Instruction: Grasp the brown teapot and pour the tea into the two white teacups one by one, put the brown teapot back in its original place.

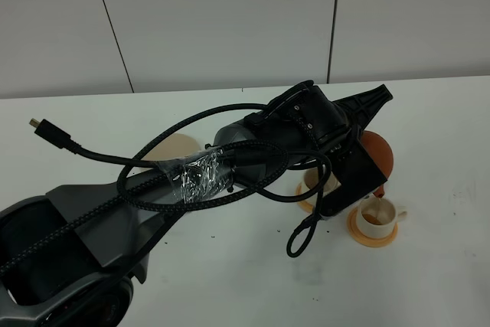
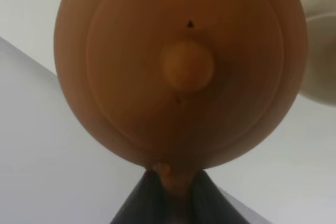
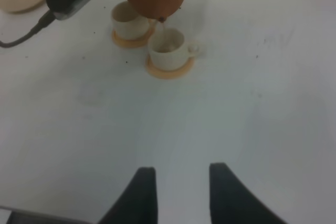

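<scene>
Terracotta fills the left wrist view: the brown teapot [image 2: 178,66] is seen lid-on, with its knob [image 2: 187,65] near the middle. The left gripper [image 2: 176,198] is clamped on the teapot's handle, with a dark finger on either side. One of the two white teacups [image 2: 321,51] shows past the pot's rim; which one cannot be told.

From the high camera, the left arm [image 1: 153,189] reaches across the middle of the table [image 1: 444,135], with a cable [image 1: 253,181] looping around it. The teapot is held in the air, tilted over the right teacup [image 1: 377,216]. That cup stands on an orange coaster [image 1: 373,237] and holds tea [image 1: 374,218]. The left teacup [image 1: 312,183] is half hidden by the gripper. The beige saucer [image 1: 172,147] lies well to the left, with nothing on it. The table's far edge meets the wall [image 1: 230,21]. Open tabletop lies right of the cups and toward the camera.

In the right wrist view, the right gripper [image 3: 178,192] has its jaws apart with nothing between them. It is well above the table, and a wide bare stretch separates it from the cups.
</scene>
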Controlling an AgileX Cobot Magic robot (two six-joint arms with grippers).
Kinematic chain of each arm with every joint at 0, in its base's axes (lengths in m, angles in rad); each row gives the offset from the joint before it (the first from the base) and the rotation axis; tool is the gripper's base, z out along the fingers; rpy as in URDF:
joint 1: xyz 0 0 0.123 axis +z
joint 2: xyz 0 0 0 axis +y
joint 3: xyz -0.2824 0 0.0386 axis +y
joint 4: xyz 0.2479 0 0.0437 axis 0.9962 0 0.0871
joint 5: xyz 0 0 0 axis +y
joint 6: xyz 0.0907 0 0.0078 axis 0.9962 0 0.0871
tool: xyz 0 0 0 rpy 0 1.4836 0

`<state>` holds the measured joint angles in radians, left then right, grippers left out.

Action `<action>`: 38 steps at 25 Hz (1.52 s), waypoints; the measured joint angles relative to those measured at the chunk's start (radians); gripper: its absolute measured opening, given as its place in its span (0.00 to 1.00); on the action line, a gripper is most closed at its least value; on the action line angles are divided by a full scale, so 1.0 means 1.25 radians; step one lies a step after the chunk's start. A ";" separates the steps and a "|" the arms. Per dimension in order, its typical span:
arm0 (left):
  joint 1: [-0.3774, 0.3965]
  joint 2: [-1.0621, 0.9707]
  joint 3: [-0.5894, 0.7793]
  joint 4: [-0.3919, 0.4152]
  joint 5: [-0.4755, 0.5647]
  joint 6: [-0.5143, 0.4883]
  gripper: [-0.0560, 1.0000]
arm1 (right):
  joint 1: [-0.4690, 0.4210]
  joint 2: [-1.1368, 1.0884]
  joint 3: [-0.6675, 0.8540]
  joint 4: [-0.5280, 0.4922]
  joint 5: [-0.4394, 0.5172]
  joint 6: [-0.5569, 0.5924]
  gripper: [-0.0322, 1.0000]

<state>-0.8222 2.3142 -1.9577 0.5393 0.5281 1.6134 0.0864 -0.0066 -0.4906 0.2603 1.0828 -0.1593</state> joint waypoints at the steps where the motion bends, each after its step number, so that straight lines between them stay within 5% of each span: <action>1: 0.000 0.000 0.000 0.000 -0.002 0.004 0.22 | 0.000 0.000 0.000 0.000 0.000 0.000 0.27; 38: 0.000 0.008 0.000 0.000 -0.020 0.110 0.22 | 0.000 0.000 0.000 0.000 0.000 0.000 0.27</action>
<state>-0.8222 2.3246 -1.9577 0.5392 0.5029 1.7513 0.0864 -0.0066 -0.4906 0.2603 1.0828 -0.1593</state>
